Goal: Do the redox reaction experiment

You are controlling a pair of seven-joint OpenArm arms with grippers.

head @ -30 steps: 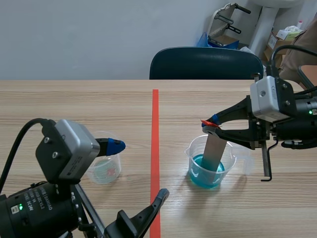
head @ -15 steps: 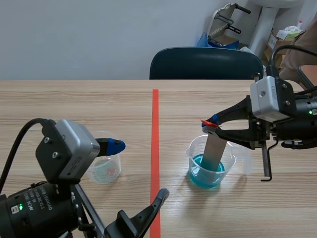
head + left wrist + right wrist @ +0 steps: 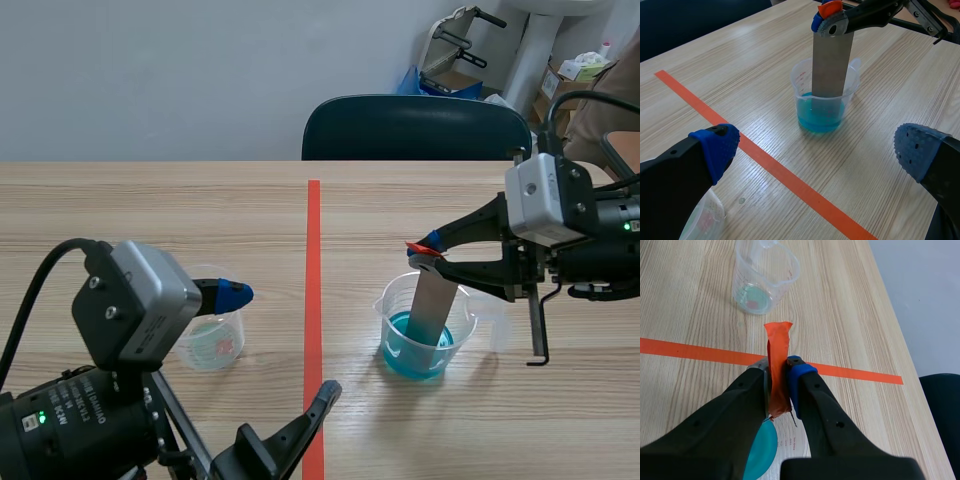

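**Strip (image 3: 432,308) of metal stands in blue liquid, clamped by right arm**

Strip of grey metal, near upright, rises out of a clear plastic beaker (image 3: 393,318) on the right-hand half of a light wooden table (image 3: 150,200). Its lower end is sunk in the blue liquid (image 3: 412,360) that fills the bottom of the vessel. The right gripper (image 3: 779,371) comes in level from the right side, its two fingers pinched tight on the strip's top end. An orange tape tab (image 3: 777,342) is wrapped there and stands up between the fingertips, one of which shows a blue pad (image 3: 796,371). The beaker sits just right of the red tape line (image 3: 313,260) that runs down the middle of the table, with its spout on the side toward the line.

The left gripper (image 3: 817,152) hangs low at the near left, its fingers spread wide with nothing between them. Seen from its own wrist camera, the beaker and strip stand ahead of the gap, on the far side of the tape line. A second beaker (image 3: 212,340), also clear plastic, stands left of the line, just beside one blue-padded fingertip of the left gripper. Its bottom is tinted pale green with a reddish spot, and it is well apart from the beaker holding the strip. A dark chair (image 3: 415,125) is drawn up at the table's far edge.
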